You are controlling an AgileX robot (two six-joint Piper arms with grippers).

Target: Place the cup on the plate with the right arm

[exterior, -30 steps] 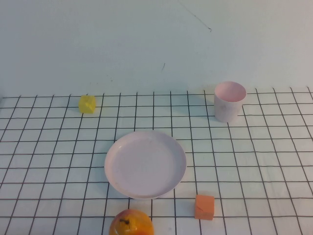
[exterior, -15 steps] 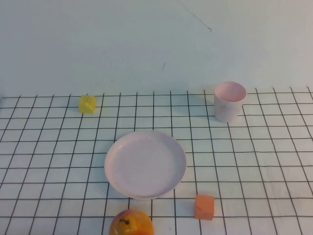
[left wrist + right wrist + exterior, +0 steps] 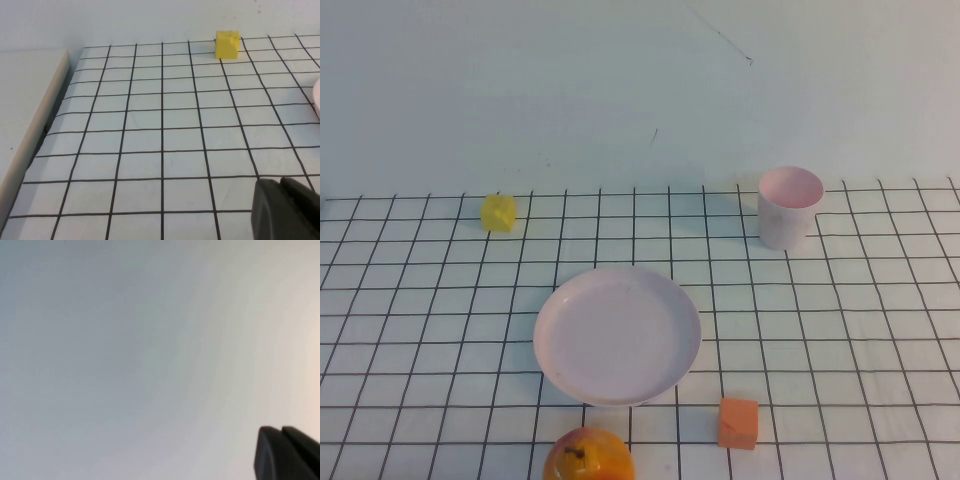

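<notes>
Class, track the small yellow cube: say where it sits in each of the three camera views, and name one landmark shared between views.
High view: yellow cube at the far left of the grid, beyond the plate.
Left wrist view: same cube near the grid's far edge, ahead of the left gripper.
Right wrist view: not in it; only the right gripper against blank surface.
Shared landmark: the black-lined grid mat.

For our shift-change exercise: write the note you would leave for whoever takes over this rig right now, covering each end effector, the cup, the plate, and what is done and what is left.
Left end effector: shut, holding nothing, low over the grid mat on the robot's left, out of the high view.
Right end effector: shut, holding nothing, facing a blank surface, also out of the high view.
Cup: upright at the far right of the mat, untouched.
Plate: mid-mat, bare, nearer and to the left of the cup.
Others: yellow cube far left, orange block and a round orange fruit at the near edge.
Done: nothing. Left: right arm reaches out, grasps the cup, sets it on the plate.
</notes>
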